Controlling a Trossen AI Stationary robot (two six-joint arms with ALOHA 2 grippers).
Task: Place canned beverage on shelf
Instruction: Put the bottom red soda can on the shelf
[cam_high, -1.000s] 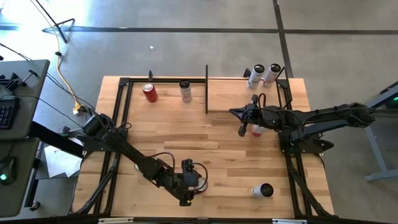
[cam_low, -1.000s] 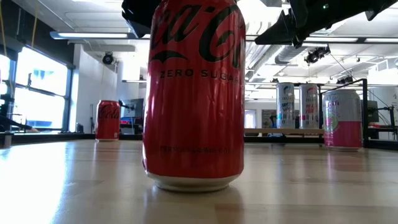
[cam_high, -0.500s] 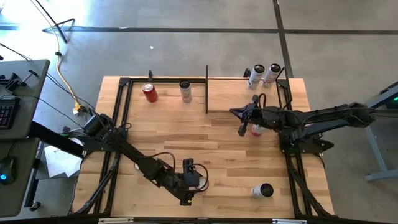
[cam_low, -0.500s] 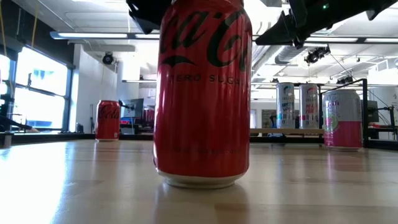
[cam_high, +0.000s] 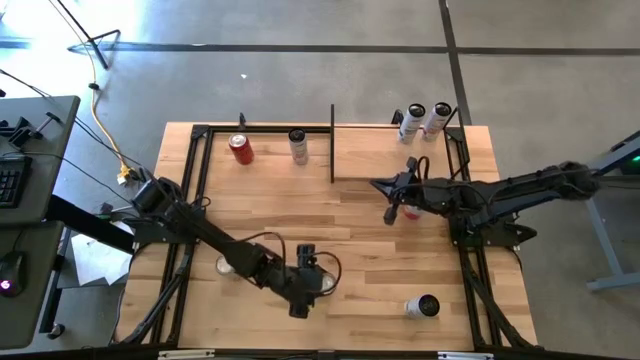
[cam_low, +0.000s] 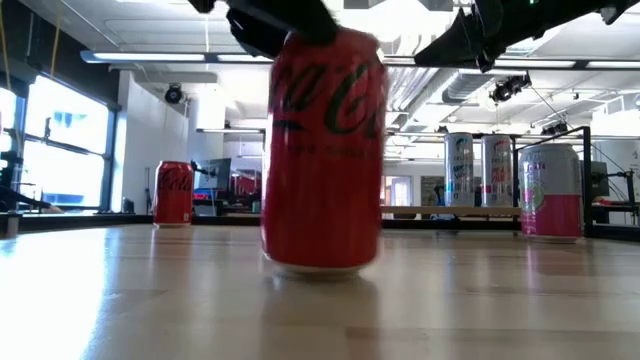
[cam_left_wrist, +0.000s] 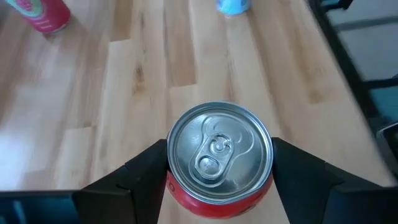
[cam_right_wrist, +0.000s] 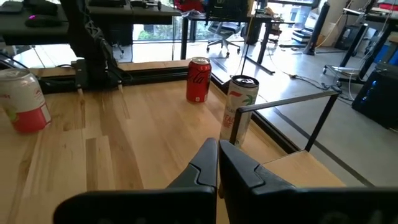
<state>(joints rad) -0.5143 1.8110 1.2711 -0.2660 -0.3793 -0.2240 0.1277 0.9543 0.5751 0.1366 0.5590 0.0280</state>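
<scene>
A red Coca-Cola Zero can (cam_low: 322, 150) stands near the table's front middle, and my left gripper (cam_high: 312, 282) is shut on it; the left wrist view shows its silver top (cam_left_wrist: 219, 152). The shelf (cam_high: 395, 152) is a light plank at the far right with a black upright plate (cam_high: 332, 145) at its left end. Two slim cans (cam_high: 424, 120) stand at its far edge. My right gripper (cam_high: 390, 208) is shut and empty, above the table just in front of the shelf, beside a pink and white can (cam_high: 413, 210). My left gripper pinches the red can between its two fingers, on opposite sides just below the top rim (cam_left_wrist: 171, 180). The fingers (cam_left_wrist: 146, 171) come from above, pointing down. The can is upright. I cannot tell whether its base (cam_low: 320, 268) rests on the table or is just clear of it.
A red can (cam_high: 240, 148) and a slim can (cam_high: 298, 145) stand at the far left of the table. A pale can (cam_high: 424, 305) is at the front right. Black frame rails (cam_high: 190, 200) run along the table's sides.
My left gripper has carried the red can away from the table's near edge and a little toward its right edge. The can stays upright in the hold.
</scene>
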